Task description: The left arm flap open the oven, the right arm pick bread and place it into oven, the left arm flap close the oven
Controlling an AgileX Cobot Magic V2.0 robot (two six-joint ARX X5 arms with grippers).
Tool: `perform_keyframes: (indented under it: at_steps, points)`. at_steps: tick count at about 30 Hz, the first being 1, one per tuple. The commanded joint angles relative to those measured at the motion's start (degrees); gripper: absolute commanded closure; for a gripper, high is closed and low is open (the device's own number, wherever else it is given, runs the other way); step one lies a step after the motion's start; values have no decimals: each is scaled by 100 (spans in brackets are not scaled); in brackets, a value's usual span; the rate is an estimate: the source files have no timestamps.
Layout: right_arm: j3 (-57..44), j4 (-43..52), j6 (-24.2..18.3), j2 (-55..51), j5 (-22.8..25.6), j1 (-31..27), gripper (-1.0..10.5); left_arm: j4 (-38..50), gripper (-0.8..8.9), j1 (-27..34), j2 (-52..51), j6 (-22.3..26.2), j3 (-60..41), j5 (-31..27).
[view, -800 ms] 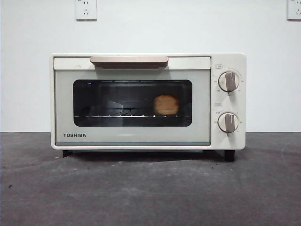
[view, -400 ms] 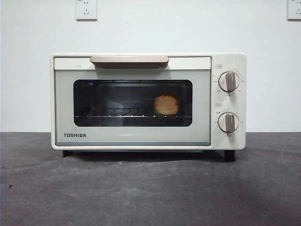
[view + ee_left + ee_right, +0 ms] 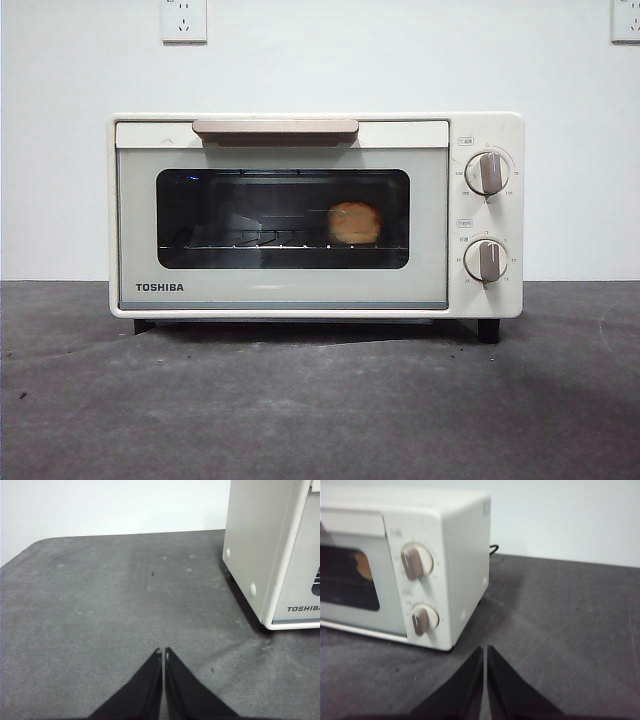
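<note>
The cream-white oven (image 3: pixel 315 215) stands in the middle of the dark table with its door shut and the beige handle (image 3: pixel 275 128) at the top. Through the dark glass the golden-brown bread (image 3: pixel 354 223) rests on the wire rack, right of centre. My left gripper (image 3: pixel 163 653) is shut and holds nothing, low over the table beside the oven's (image 3: pixel 270 555) left side. My right gripper (image 3: pixel 485 650) is shut and holds nothing, off the oven's (image 3: pixel 420 565) knob side; a sliver of bread (image 3: pixel 364 566) shows through the window there. Neither arm appears in the front view.
Two round knobs (image 3: pixel 487 173) sit on the oven's right panel. Wall sockets (image 3: pixel 183 20) are on the white wall behind. A black cable (image 3: pixel 493 548) runs behind the oven. The table's rounded edge (image 3: pixel 20 555) shows in the left wrist view.
</note>
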Motion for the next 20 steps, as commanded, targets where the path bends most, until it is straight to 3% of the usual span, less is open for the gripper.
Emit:
perform_keyframes:
  at_steps: [1, 20]
  points:
    - [-223, 103, 118, -96, 20, -9, 939, -35, 794, 11, -7, -55, -116, -2]
    - [-476, 85, 385, -96, 138, -11, 939, -37, 794, 11, -7, -55, -116, -2]
